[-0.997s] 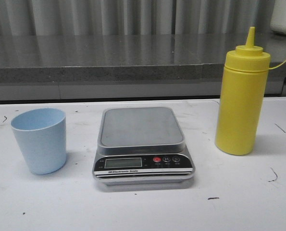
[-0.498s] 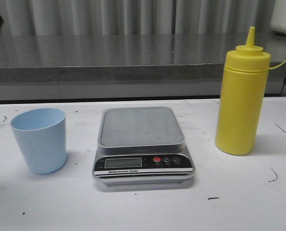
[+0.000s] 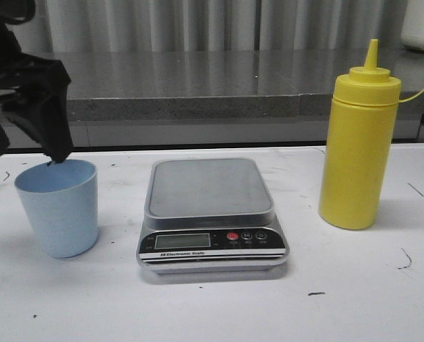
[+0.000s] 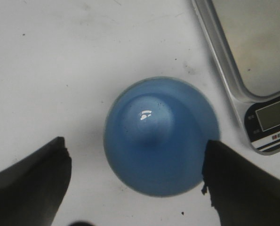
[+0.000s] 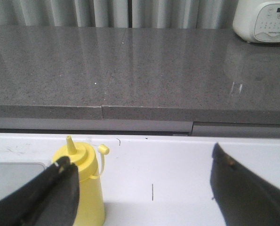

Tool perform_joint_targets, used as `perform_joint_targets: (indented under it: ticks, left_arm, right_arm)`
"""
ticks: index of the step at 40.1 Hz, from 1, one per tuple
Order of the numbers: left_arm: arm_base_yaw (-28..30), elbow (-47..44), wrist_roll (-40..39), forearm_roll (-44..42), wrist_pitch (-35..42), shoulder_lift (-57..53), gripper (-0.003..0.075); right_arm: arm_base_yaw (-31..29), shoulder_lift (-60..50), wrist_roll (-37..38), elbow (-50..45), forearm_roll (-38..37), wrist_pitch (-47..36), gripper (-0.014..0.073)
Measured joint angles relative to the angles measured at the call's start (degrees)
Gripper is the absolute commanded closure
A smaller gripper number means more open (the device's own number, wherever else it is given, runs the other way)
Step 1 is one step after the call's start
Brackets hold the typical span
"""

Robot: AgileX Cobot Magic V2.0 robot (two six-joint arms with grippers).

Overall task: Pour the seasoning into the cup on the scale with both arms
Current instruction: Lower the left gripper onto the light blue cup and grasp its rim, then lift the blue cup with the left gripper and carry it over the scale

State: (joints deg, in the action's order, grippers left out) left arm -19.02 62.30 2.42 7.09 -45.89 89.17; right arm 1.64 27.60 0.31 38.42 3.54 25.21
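Your left gripper [image 4: 135, 186] is spread wide above the cup [image 3: 58, 206], one finger [image 4: 29, 181] on each side of the rim, gripping nothing. The cup stands upright near the worktop's [image 3: 354, 299] left edge, just beside the scale [image 3: 210, 214], whose platform is bare. Your right gripper [image 5: 144, 197] is also parted and grasps nothing; the bottle [image 3: 358, 146] stands upright towards the right edge, apart from the scale.

One cup [image 3: 58, 206], one scale [image 3: 211, 214], one bottle [image 3: 358, 146] on the table [image 3: 354, 285]. One gripper [image 3: 26, 107] up front, two counting the right wrist view. One white appliance [image 5: 262, 20] behind.
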Motion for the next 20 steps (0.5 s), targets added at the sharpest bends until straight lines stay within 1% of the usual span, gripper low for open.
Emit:
perform_joint_targets:
  ticks: [4, 7, 11, 14, 20]
  left_arm:
    - [0.0, 0.0, 0.0, -0.4, 0.3, 2.6, 0.0227]
    - [0.0, 0.0, 0.0, -0.9, 1.0, 4.1, 0.0292]
    - [0.0, 0.0, 0.0, -1.4, 2.7, 5.7, 0.0407]
    - [0.0, 0.0, 0.0, -1.5, 3.7, 6.6, 0.0514]
    - [0.0, 0.0, 0.0, -1.5, 4.4, 7.9, 0.0687]
  right_arm:
    - [0.0, 0.0, 0.0, 0.0, 0.0, 0.0, 0.0002]
    - [0.0, 0.0, 0.0, 0.0, 0.0, 0.0, 0.0002]
    - [0.0, 0.0, 0.0, 0.0, 0.0, 0.0, 0.0002]
    - [0.0, 0.0, 0.0, 0.0, 0.0, 0.0, 0.0002]
    - [0.0, 0.0, 0.0, 0.0, 0.0, 0.0, 0.0002]
